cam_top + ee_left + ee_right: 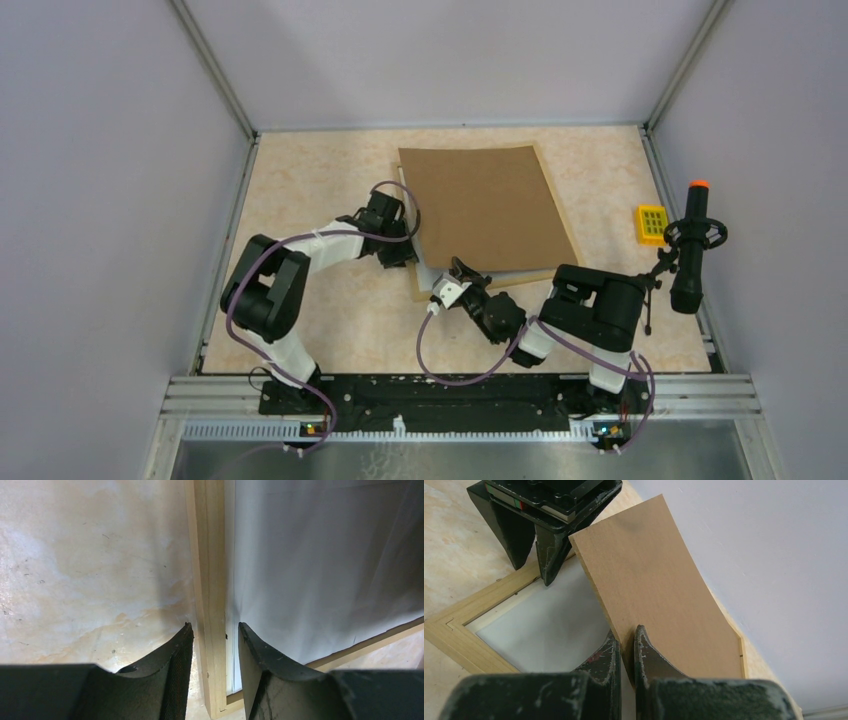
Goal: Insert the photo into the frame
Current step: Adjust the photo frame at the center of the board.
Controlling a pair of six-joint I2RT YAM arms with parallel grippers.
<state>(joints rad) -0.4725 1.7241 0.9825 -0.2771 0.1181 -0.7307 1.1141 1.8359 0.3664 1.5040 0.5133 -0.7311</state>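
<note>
From above, the large rectangular light-wood frame (419, 291) is seen lying flat on the tabletop (330, 170). It is mostly covered by the plain brown backing board (485, 205), whose near edge is pinched by the closed right gripper (458, 270). The left gripper (398, 250) is set at the frame's left rail.

At the left wrist, the jaws are seen apart astride that rail, not touching it. A white sheet (320, 555) lies inside the frame. Whether this is the photo cannot be told, as no printed face is shown.

At the right wrist, the board is held bowed above the frame's near corner. If released askew, it could land across a rail or crease the sheet. Unclamped, the frame could be dragged.
</note>
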